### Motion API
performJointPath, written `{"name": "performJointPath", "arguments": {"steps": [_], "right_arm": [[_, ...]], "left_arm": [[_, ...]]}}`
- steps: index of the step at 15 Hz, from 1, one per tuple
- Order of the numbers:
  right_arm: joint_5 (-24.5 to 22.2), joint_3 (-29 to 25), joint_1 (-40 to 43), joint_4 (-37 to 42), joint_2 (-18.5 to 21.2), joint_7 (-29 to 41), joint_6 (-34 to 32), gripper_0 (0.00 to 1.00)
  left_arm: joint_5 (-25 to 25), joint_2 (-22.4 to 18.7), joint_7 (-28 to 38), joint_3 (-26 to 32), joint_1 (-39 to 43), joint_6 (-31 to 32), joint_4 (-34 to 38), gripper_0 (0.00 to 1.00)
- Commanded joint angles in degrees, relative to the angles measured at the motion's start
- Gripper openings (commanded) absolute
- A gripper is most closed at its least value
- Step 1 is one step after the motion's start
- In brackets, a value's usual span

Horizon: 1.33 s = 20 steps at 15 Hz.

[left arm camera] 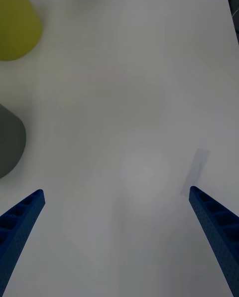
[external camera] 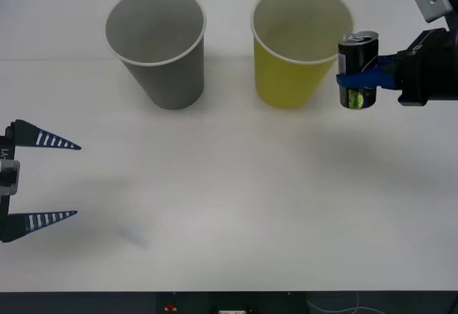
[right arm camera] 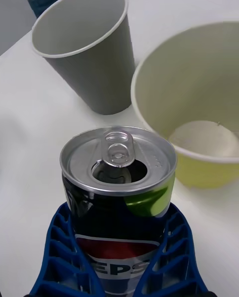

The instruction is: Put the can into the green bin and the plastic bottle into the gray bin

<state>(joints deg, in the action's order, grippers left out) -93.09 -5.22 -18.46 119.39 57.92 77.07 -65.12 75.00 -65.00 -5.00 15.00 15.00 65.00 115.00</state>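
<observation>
1. A white table carries the gray bin and, beside it, the green bin; both look empty.
2. The right gripper clamps the can upright in the air, just beside the green bin's rim; the drop remains, and no bottle is visible.
3. The left gripper waits spread wide at the table's left edge.
4. The can's label reads "PEPS", partly hidden.

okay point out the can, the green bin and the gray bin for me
can (external camera: 356, 56): front view, dark side wall, held in the right gripper.
green bin (external camera: 286, 78): front view, outer yellow-green wall.
gray bin (external camera: 172, 78): front view, outer gray wall.
</observation>
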Motion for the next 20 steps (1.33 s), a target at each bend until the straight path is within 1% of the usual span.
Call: {"name": "performJointPath", "arguments": {"steps": [1,4,6,7,9,11,15,16,17,20], "right_arm": [[-1.92,0.03,-7.38,-4.52,-0.27,2.04,-6.16,0.00],[-2.54,0.47,-15.11,-11.55,-1.58,2.04,-11.17,0.00],[-3.59,3.19,-20.65,-16.38,-2.37,1.95,-12.22,0.00],[-5.70,5.22,-23.55,-18.76,-3.25,2.04,-12.31,0.00],[-8.86,7.59,-26.89,-22.10,-4.84,2.04,-12.31,0.00],[-12.73,9.87,-30.23,-25.79,-7.47,2.04,-12.22,0.00],[-18.71,13.83,-36.03,-32.82,-12.04,2.04,-12.31,0.00],[-20.03,14.88,-37.35,-34.23,-12.83,2.04,-12.31,0.00],[-20.64,16.11,-38.76,-36.42,-13.62,2.04,-12.22,0.00],[-22.14,17.96,-41.04,-39.59,-15.38,1.95,-12.05,0.00]], "left_arm": [[0.00,0.00,0.00,0.00,0.00,0.00,0.00,1.00],[0.00,0.00,0.00,0.00,0.00,0.00,0.00,1.00],[0.00,0.00,0.00,0.00,0.00,0.00,0.00,1.00],[0.00,0.00,0.00,0.00,0.00,0.00,0.00,1.00],[0.00,0.00,0.00,0.00,0.00,0.00,0.00,1.00],[0.00,0.00,0.00,0.00,0.00,0.00,0.00,1.00],[0.00,0.00,0.00,0.00,0.00,0.00,0.00,1.00],[0.00,0.00,0.00,0.00,0.00,0.00,0.00,1.00],[0.00,0.00,0.00,0.00,0.00,0.00,0.00,1.00],[0.00,0.00,0.00,0.00,0.00,0.00,0.00,1.00]]}}
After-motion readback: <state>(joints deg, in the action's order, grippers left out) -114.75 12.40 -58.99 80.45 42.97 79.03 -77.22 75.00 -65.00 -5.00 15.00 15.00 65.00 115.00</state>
